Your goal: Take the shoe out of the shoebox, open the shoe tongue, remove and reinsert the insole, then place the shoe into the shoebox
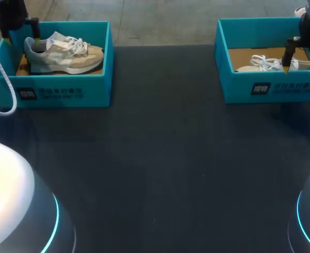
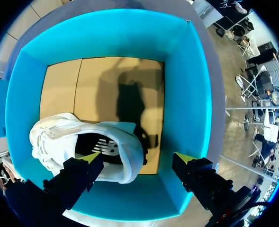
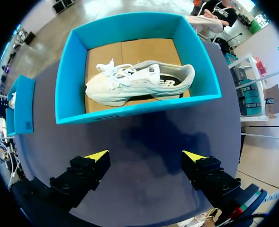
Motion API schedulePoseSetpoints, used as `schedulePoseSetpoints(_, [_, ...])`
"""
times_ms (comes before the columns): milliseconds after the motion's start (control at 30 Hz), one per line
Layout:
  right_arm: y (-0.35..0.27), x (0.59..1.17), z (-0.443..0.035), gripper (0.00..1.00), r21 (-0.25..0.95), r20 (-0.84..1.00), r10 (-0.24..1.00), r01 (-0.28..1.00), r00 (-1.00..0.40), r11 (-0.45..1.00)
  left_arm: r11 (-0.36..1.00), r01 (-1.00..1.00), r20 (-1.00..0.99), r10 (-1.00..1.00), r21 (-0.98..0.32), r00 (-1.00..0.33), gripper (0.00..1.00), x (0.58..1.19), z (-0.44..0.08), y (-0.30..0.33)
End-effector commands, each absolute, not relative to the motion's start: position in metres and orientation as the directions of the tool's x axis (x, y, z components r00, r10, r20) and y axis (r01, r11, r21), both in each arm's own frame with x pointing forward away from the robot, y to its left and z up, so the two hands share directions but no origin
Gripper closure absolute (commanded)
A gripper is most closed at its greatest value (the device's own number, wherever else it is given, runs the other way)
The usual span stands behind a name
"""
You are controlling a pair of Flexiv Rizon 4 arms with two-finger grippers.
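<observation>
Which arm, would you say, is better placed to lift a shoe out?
Left, probably: the left gripper hangs open over the shoe heel inside the left box; the right gripper is short of the right box, above the table.

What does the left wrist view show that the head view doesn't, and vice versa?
Only the left wrist view: the dark inside of the left shoe, seen down through its opening. Only the head view: most of the right shoebox, the right shoe and the table between the boxes. Both: the left shoebox, its shoe, and the left gripper at the shoe's heel end.
</observation>
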State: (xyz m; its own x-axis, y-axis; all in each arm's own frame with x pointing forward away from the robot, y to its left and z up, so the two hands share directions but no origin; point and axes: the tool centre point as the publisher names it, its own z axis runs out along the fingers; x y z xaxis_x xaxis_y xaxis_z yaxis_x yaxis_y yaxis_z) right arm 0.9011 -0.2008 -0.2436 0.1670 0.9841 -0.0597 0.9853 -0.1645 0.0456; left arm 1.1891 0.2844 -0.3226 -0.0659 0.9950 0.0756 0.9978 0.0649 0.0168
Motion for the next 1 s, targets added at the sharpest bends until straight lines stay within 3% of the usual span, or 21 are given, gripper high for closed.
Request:
schedulePoseSetpoints(33, [-0.201, 0.900, -0.244, 0.00, 0.047, -0.059, 0.984, 0.985, 0.167, -0.165, 0.067, 0.998, 0.074, 0.995, 0.004, -0.067, 0.10, 1.195, -0.331, 0.284])
schedulePoseSetpoints(400, [-0.201, 0.900, -0.244, 0.00, 0.047, -0.059, 0.984, 0.985, 0.167, -0.165, 0.057, 0.998, 0.068, 0.996, 0.005, -0.057, 0.05, 1.193, -0.346, 0.280])
schedulePoseSetpoints(800, [-0.201, 0.900, -0.244, 0.00, 0.047, -0.059, 0.984, 0.985, 0.167, -0.165, 0.091, 0.996, 0.061, 0.994, -0.014, -0.090, 0.15, 1.197, -0.364, 0.278])
schedulePoseSetpoints(1000, [-0.201, 0.900, -0.244, 0.00, 0.047, -0.059, 0.984, 0.985, 0.167, -0.165, 0.097, 0.995, 0.060, 0.994, -0.028, -0.095, 0.25, 1.198, -0.369, 0.277])
